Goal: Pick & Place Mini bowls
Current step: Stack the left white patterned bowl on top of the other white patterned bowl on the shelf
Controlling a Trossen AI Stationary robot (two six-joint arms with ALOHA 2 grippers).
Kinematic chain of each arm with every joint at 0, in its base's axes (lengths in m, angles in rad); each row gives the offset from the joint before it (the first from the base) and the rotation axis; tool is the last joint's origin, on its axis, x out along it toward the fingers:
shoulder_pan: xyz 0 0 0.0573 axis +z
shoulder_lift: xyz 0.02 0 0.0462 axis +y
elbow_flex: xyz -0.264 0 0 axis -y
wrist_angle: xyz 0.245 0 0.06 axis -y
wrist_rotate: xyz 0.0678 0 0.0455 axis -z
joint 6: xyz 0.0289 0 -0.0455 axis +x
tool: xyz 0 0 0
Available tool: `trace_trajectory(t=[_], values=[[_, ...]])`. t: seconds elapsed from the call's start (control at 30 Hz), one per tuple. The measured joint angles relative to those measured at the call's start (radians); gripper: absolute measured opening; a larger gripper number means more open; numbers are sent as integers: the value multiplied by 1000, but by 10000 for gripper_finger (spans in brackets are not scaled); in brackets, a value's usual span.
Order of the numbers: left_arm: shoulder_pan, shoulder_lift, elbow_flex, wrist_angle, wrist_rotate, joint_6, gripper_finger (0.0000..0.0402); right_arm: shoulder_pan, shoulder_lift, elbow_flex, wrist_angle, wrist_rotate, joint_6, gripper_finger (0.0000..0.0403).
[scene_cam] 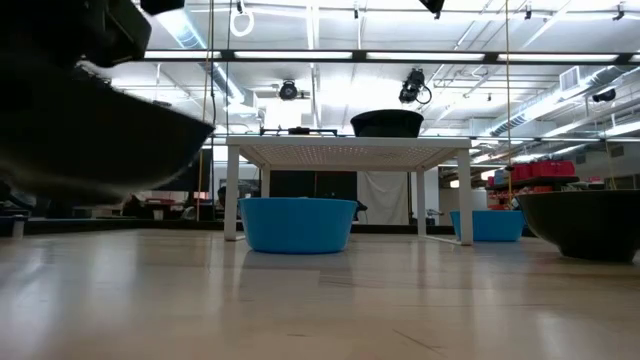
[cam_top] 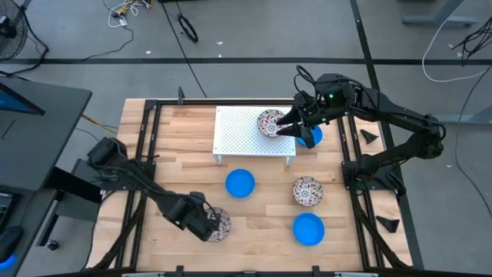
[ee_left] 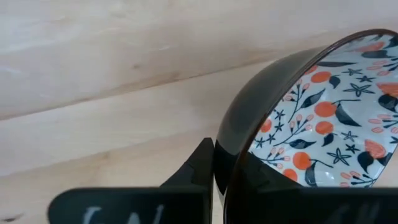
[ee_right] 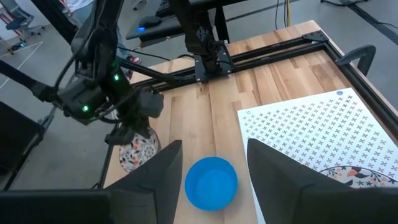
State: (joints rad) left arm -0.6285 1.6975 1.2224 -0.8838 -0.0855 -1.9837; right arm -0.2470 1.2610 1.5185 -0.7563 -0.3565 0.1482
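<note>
Left tool [cam_top: 209, 224] pinches the rim of a floral bowl [cam_top: 219, 225] near the tabletop's [cam_top: 261, 223] front-left edge, right tool [cam_top: 290, 127] spread above the rack's [cam_top: 238, 131] floral bowl [cam_top: 269, 122]; likely ceramic, stiff, slick, chippable, so grip the rim.

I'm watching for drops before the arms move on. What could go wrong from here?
The left gripper grips the white floral mini bowl only by its rim, so it could tilt or slip out. The right gripper hangs open just past another floral mini bowl near the edge of the white perforated rack; a nudge might push it off, toward the blue mini bowl beside the rack.
</note>
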Motion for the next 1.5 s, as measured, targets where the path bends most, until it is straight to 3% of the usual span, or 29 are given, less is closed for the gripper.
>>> trace_trajectory(t=[0.43, 1.0, 1.5], values=[[2, -162, 0, -29, -19, 8, 23, 0, 0, 0, 0, 0, -5, 183], [18, -357, 0, -62, -15, 104, 18, 0, 0, 0, 0, 0, -131, 183], [206, -471, 1, -118, 95, 361, 18, 0, 0, 0, -15, 0, -267, 188]])
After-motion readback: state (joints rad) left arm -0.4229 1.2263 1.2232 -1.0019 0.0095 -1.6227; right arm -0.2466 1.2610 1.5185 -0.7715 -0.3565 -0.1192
